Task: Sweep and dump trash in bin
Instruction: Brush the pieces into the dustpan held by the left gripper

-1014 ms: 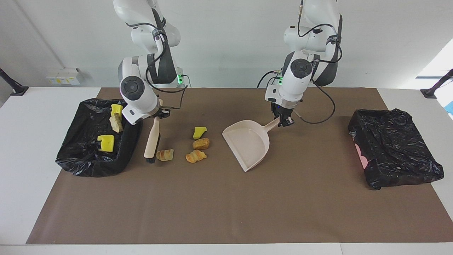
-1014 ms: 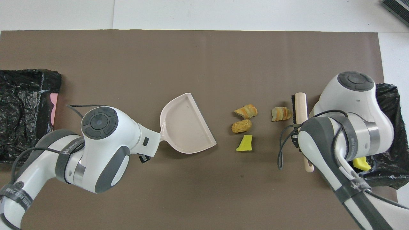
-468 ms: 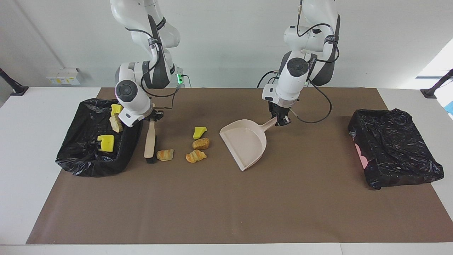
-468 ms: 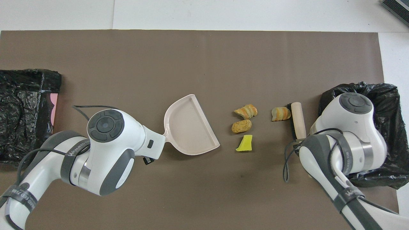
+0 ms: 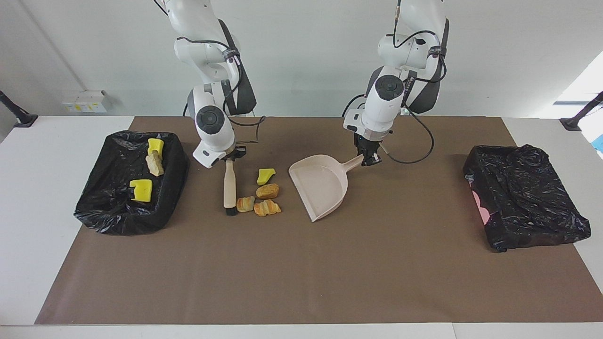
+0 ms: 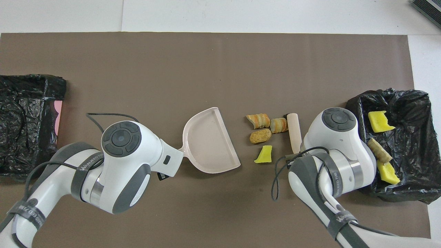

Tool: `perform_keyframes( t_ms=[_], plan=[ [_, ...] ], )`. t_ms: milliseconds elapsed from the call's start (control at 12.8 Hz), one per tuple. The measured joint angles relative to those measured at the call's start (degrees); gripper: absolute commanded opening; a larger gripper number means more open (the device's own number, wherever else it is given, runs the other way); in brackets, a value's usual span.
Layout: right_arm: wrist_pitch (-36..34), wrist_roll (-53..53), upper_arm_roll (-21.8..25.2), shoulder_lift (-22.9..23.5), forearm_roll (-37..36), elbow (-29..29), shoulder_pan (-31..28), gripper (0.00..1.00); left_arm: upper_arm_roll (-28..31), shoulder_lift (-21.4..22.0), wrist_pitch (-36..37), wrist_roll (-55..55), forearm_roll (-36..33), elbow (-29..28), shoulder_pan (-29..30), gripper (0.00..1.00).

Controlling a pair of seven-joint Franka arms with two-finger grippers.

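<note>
On my facing camera, the black-lined bin (image 5: 129, 197) at the right arm's end of the bench (image 5: 47, 188) holds three scraps (image 5: 141, 189): two yellow sponge chunks and a tan lump. Just beside it, my right gripper (image 5: 231, 157) is clamped on the handle of the beige hand brush (image 5: 229, 186), whose dark bristle end rests on the brown mat (image 5: 301, 273) and touches a striped croissant lump (image 5: 245, 204). That lump touches a second croissant lump (image 5: 267, 207); a round bread lump (image 5: 267, 190) sits just nearer to the robots, and a yellow sponge wedge (image 5: 265, 176) nearer again. These four pieces lie between the brush and the beige dustpan (image 5: 319, 186), close to its open mouth but apart from it. My left gripper (image 5: 369, 159) is closed on the dustpan's handle, the pan resting on the mat. A second black-lined bin (image 5: 525, 195) sits at the left arm's end.
</note>
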State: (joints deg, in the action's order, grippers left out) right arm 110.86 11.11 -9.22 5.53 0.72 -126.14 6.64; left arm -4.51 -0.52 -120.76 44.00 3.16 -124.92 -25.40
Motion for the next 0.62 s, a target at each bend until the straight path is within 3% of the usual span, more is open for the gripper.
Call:
perform_keyframes(
  t_ms=[624],
  plan=[
    [3.11, 5.54, -0.12, 3.89, 14.12, 4.25, 12.71, 0.00, 0.14, 0.01, -0.19, 0.20, 0.00, -0.54, 0.07, 0.00]
  ],
)
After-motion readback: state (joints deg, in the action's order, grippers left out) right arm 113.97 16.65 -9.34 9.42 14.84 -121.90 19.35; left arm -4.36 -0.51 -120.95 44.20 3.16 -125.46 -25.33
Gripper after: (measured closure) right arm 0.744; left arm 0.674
